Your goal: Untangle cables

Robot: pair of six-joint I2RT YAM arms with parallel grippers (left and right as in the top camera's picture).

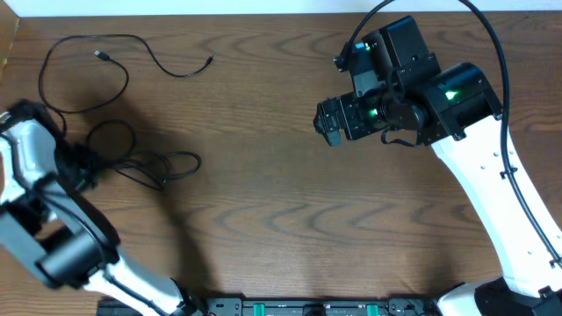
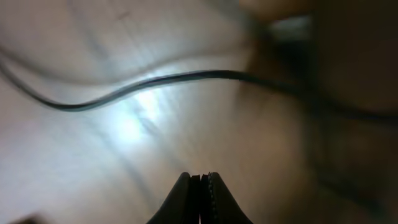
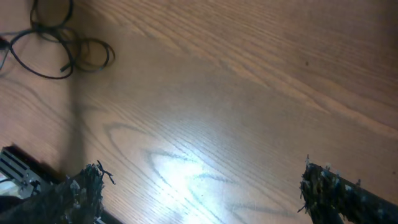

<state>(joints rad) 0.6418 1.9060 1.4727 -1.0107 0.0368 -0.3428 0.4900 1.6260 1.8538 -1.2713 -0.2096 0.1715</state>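
On the wooden table point(image 1: 281, 219), black cables point(image 1: 149, 167) in loose tangled loops.

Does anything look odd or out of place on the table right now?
Two things. The left gripper has its jaws shut near the tangled black cables, yet no cord shows between them. The right gripper has ragged, frayed-looking fingertips.

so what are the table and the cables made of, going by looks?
Table: wood or wood-look laminate, brown with wavy grain lines. The finish looks semi-gloss, since soft bright glare shows on it in both wrist views.
Cables: thin black cord, likely with a rubber or plastic jacket. It lies in loose curves and loops and looks smooth with a faint sheen. The exact plastic cannot be told.
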